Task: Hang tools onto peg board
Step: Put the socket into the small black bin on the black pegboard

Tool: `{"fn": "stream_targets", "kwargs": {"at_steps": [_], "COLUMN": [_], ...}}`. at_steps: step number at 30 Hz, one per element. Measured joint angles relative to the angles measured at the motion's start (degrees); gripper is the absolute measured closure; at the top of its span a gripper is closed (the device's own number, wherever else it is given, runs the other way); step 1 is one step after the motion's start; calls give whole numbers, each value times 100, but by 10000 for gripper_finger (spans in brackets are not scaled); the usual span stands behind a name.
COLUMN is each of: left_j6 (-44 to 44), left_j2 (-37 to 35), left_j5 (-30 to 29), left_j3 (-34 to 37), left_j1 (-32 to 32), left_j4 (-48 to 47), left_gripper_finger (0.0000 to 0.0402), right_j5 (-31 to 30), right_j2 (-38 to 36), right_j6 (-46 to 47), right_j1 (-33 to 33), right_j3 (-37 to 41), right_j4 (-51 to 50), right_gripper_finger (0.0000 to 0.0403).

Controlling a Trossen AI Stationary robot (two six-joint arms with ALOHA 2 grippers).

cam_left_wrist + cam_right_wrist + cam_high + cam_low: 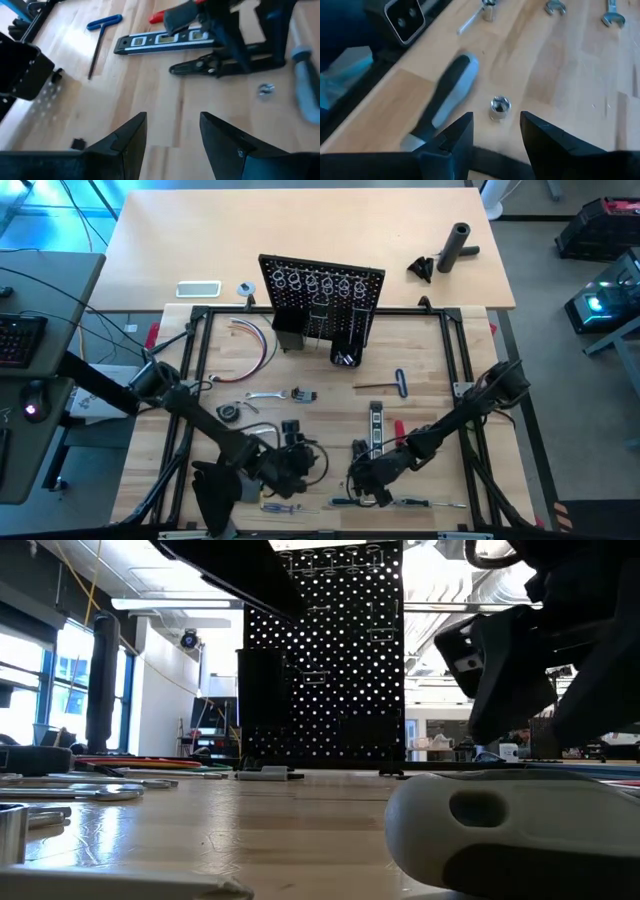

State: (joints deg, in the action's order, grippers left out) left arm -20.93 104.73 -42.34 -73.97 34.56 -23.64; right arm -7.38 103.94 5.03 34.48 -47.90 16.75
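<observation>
The black peg board (320, 298) stands upright at the table's far middle and also shows in the low view (325, 660). Tools lie flat on the wood: a blue T-handled key (385, 385), a black-yellow level (376, 425), a red-handled tool (220, 65), silver wrenches (265, 395), a round tape measure (230, 412), and a grey-black-handled screwdriver (450, 95). My left gripper (172, 135) is open and empty, raised over bare wood near the front middle. My right gripper (495, 132) is open and low, just behind a small silver socket (500, 107), beside the screwdriver.
A bundle of coloured wires (255, 340) lies left of the board. A black cylinder (458, 245) and a white phone-like slab (198, 289) lie on the far table. A black frame (200, 360) borders the work area. My two arms are close together at the front middle.
</observation>
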Motion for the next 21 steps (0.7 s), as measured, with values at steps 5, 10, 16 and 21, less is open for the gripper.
{"fn": "stream_targets", "kwargs": {"at_steps": [5,10,16,21], "left_j6": [-589,-701,-702,-899], "left_j2": [55,92,96,123], "left_j5": [-116,-145,-139,-142], "left_j3": [24,21,21,21], "left_j1": [293,517,667,692], "left_j4": [77,491,960,1162], "left_gripper_finger": [225,225,225,225], "right_j5": [164,188,151,235], "right_j2": [52,118,125,229], "right_j6": [-56,-99,-246,-248], "right_j1": [1,0,-29,-129], "right_j3": [0,-2,-2,-2], "right_j4": [173,250,399,475], "right_gripper_finger": [247,247,247,247]}}
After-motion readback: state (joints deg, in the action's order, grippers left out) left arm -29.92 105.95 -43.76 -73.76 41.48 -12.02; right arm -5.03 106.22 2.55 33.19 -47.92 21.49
